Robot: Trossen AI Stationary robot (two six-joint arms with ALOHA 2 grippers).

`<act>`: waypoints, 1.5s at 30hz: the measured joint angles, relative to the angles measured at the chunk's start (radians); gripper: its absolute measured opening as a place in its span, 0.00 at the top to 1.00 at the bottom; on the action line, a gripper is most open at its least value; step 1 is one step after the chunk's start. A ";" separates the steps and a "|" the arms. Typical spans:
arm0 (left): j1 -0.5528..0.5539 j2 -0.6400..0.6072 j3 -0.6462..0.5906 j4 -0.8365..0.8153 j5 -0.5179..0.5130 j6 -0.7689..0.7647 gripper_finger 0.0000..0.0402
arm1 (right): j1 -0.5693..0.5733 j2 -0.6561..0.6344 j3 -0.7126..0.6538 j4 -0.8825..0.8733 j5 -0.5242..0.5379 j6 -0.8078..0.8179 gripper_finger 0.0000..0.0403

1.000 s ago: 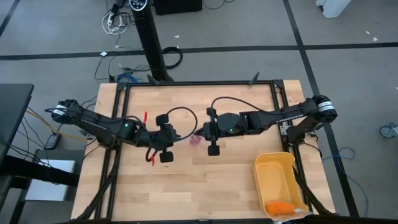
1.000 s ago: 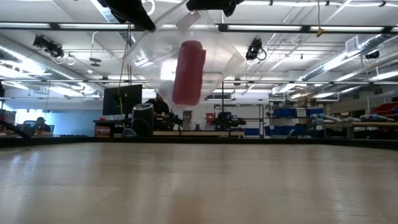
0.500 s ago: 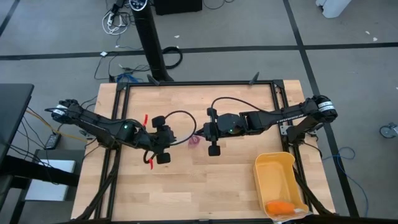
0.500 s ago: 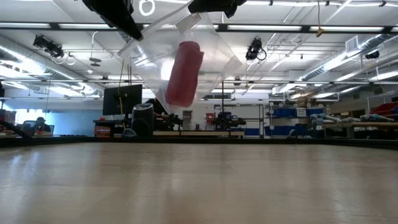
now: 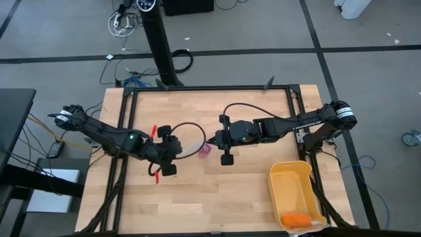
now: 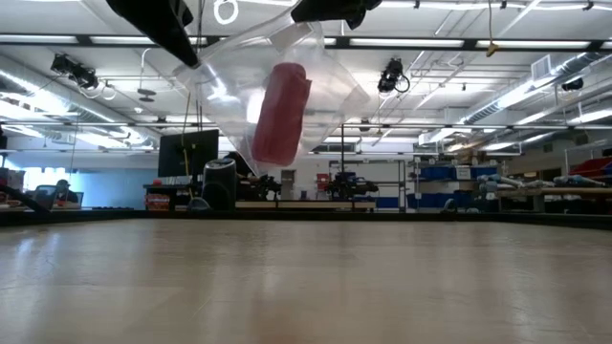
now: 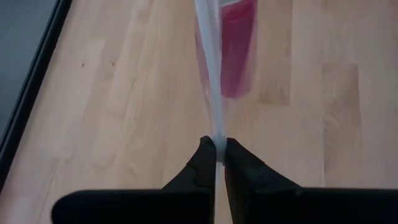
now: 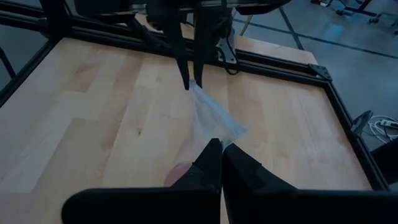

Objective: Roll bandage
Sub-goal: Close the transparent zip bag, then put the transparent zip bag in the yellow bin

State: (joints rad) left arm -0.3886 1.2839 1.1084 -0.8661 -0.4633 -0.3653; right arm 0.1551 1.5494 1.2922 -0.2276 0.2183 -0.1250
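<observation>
A clear plastic bag (image 6: 225,96) hangs in the air between my two grippers. The pink bandage (image 6: 280,113), rolled into a cylinder, lies tilted inside it; it also shows in the high view (image 5: 205,150) and the left wrist view (image 7: 237,56). My left gripper (image 5: 183,154) is shut on the bag's left edge and my right gripper (image 5: 212,141) on its right edge. Both are above the table's middle. My left gripper pinches the bag's thin edge (image 7: 217,138) between its two fingers, slanting steeply down from the table's left. The bag is lifted clear and runs taut away from the fingers. My right gripper pinches the bag's opposite edge (image 8: 219,138) between its two fingers, coming from the table's right. The plastic stretches from it toward the left gripper (image 8: 189,78), clear of the table.
A yellow bin (image 5: 291,187) stands at the table's near right corner with a small orange object (image 5: 296,218) in it. Black frame rails (image 5: 210,88) run along the table's edges. Bare wood (image 5: 217,204) lies below the bag.
My left gripper has gone toward the table's left and near edges, still shut on the bag. The bag's top has been drawn wider between the grippers. The bandage roll has tipped a little inside it.
</observation>
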 joint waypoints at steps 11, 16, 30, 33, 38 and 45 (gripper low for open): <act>-0.007 -0.002 0.000 -0.017 0.012 -0.028 0.95 | 0.000 0.000 0.000 -0.013 -0.003 0.003 1.00; -0.007 -0.002 0.000 -0.020 0.018 -0.033 0.95 | 0.001 0.000 0.000 -0.015 -0.003 0.001 1.00; -0.008 -0.002 -0.003 -0.075 0.042 -0.058 0.95 | 0.028 -0.007 0.003 -0.024 0.070 -0.010 0.81; -0.007 -0.002 -0.003 -0.071 0.034 -0.063 0.95 | 0.036 -0.005 0.003 -0.025 0.120 -0.010 0.69; -0.007 -0.002 -0.003 -0.053 0.018 -0.061 0.95 | 0.036 -0.005 0.002 -0.015 0.126 0.008 0.54; 0.008 -0.002 -0.002 0.030 0.011 -0.042 0.95 | 0.060 -0.003 0.002 0.018 0.124 0.014 0.51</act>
State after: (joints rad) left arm -0.3809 1.2819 1.1069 -0.8359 -0.4526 -0.4077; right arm 0.2155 1.5459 1.2942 -0.2096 0.3424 -0.1110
